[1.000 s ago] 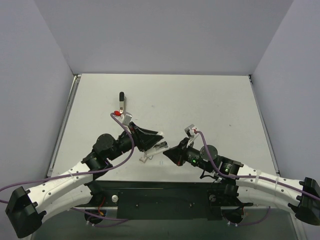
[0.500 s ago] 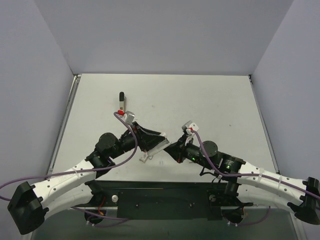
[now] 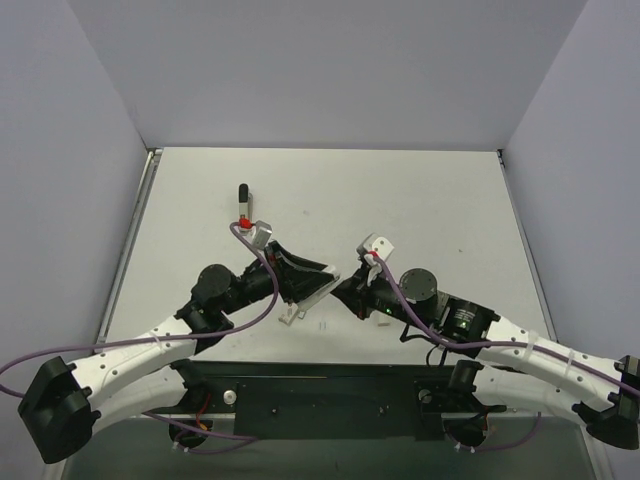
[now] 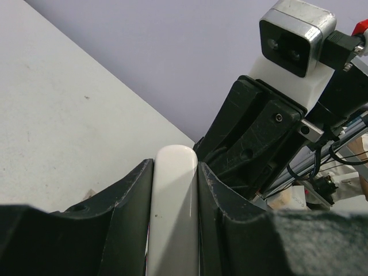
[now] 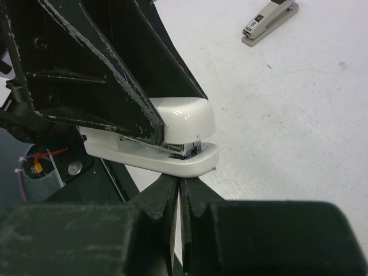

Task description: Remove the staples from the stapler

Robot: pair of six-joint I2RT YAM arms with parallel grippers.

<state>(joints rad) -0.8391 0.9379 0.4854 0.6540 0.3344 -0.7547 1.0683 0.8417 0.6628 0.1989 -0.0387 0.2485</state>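
Note:
My left gripper (image 3: 306, 279) is shut on a white stapler (image 3: 322, 288) and holds it tilted above the table. In the left wrist view the stapler's top (image 4: 172, 213) fills the gap between both fingers. My right gripper (image 5: 179, 185) is shut with nothing between its jaws. Its tips touch the underside of the stapler's base (image 5: 172, 164) at the front end. A strip of metal magazine (image 5: 192, 148) shows between the stapler's top and base. The staples are hidden. In the top view the right gripper (image 3: 339, 289) meets the stapler from the right.
A second, dark grey stapler (image 3: 243, 197) lies farther back on the table; it also shows as the grey stapler (image 5: 269, 20) in the right wrist view. Small white pieces (image 3: 291, 315) lie on the table below the held stapler. The table's black front rail (image 3: 320, 385) runs beneath both arms.
The right gripper has moved up and forward until its tips reach the stapler's base. The left arm has moved the stapler slightly to the right.

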